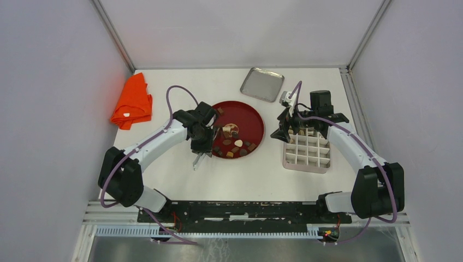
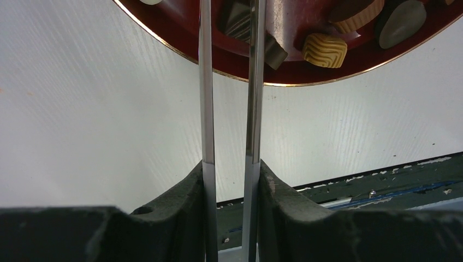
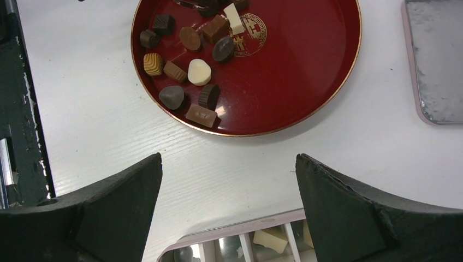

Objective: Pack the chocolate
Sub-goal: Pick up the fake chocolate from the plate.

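We see the red plate [image 3: 306, 82] as glossy, lacquer-like, with a thin gilt rim. Under it the table [image 3: 82, 136] is matt white with a fine grain. On the plate, the tan chocolate [image 2: 325, 50] is ridged, the dark pieces smooth or ridged and faintly shiny. The tongs [image 2: 206, 98] crossing its rim are polished metal. Beyond the plate lies a dull metal tray [image 1: 262, 84]; to the plate's left, soft orange cloth [image 1: 132, 101].

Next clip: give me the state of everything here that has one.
left tool, shut on tweezers
right tool, open, empty
chocolate, mostly loose on red plate
divided box, open, mostly empty, few pieces in far cells
metal tray, flat, empty
orange cloth, crumpled
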